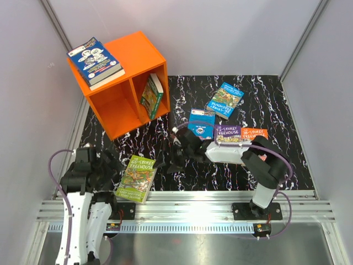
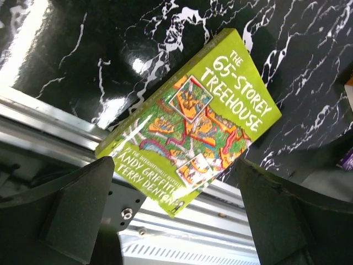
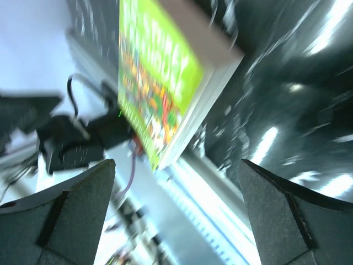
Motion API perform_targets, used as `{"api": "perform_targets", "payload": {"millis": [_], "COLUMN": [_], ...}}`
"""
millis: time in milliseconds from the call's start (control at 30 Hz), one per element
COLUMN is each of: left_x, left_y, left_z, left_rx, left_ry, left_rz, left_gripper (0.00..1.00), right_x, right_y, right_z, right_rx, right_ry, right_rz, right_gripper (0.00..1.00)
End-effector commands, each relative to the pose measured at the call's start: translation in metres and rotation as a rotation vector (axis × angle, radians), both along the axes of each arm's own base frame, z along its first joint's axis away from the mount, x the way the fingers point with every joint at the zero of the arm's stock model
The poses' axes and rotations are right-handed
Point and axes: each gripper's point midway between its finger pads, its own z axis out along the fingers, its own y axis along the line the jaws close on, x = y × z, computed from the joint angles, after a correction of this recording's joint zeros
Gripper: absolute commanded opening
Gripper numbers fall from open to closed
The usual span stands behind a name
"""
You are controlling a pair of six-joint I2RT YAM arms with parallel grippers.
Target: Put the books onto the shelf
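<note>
The glossy black table (image 1: 287,110), veined white like marble, still carries most of the books, so the task looks barely begun. The shelf (image 1: 118,88), a smooth bright orange cube with a centre divider, stands at the far left. A green book (image 1: 152,95) leans in its right compartment, a dark-blue book (image 1: 95,59) lies flat on its top, and the left compartment looks empty. The left end effector (image 2: 174,165) and right end effector (image 3: 176,165) both gape wide and hold nothing. Their dark matte fingers point at the lime book (image 1: 137,178), which lies flat at the near edge, overhanging the metal rail (image 1: 220,201). Four more thin, shiny paperbacks lie flat to the right of the shelf: far blue book (image 1: 224,100), mid blue book (image 1: 201,122), purple book (image 1: 227,133), orange book (image 1: 255,134).
</note>
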Motion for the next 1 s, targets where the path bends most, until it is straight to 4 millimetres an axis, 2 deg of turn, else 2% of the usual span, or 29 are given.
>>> {"api": "perform_targets", "payload": {"millis": [0, 67, 233, 467, 500, 567, 667, 733, 800, 833, 867, 933, 967], "left_x": [0.039, 0.053, 0.078, 0.096, 0.091, 0.095, 0.082, 0.081, 0.069, 0.069, 0.061, 0.059, 0.053], "left_y": [-0.008, -0.008, -0.011, -0.007, -0.010, -0.023, -0.042, -0.052, -0.062, -0.066, -0.070, -0.078, -0.080], "left_z": [0.005, -0.001, -0.032, -0.066, -0.079, -0.088, -0.113, -0.118, -0.126, -0.127, -0.132, -0.129, -0.131], "left_rx": [-0.058, -0.054, -0.071, -0.041, -0.062, -0.097, -0.151, -0.176, -0.193, -0.213, -0.226, -0.278, -0.291], "left_ry": [-0.079, -0.054, 0.072, 0.136, 0.181, 0.181, 0.243, 0.241, 0.255, 0.246, 0.260, 0.242, 0.250], "left_rz": [0.007, 0.013, 0.022, 0.051, 0.049, 0.030, 0.006, -0.008, -0.034, -0.033, -0.041, -0.047, -0.049], "left_gripper": [0.99, 0.99, 0.99, 0.99, 0.99, 0.99, 0.99, 0.99, 0.99, 0.99, 0.99, 0.99, 0.99], "right_x": [-0.020, -0.023, -0.020, -0.020, -0.021, -0.022, -0.020, -0.016, -0.013, -0.007, -0.006, 0.000, 0.001], "right_y": [0.029, 0.028, 0.028, 0.036, 0.038, 0.042, 0.048, 0.052, 0.055, 0.059, 0.061, 0.065, 0.066], "right_z": [0.032, 0.018, 0.006, -0.012, -0.013, -0.020, -0.029, -0.036, -0.047, -0.045, -0.046, -0.048, -0.046], "right_rx": [0.221, 0.209, 0.212, 0.189, 0.189, 0.178, 0.162, 0.154, 0.133, 0.139, 0.136, 0.136, 0.138], "right_ry": [0.085, 0.126, 0.155, 0.168, 0.168, 0.166, 0.166, 0.159, 0.159, 0.140, 0.137, 0.128, 0.122], "right_rz": [0.030, 0.005, -0.053, -0.073, -0.070, -0.071, -0.076, -0.081, -0.088, -0.092, -0.096, -0.109, -0.111], "right_gripper": [1.00, 1.00, 1.00, 1.00, 1.00, 1.00, 1.00, 1.00, 1.00, 1.00, 0.99, 0.96, 0.84]}}
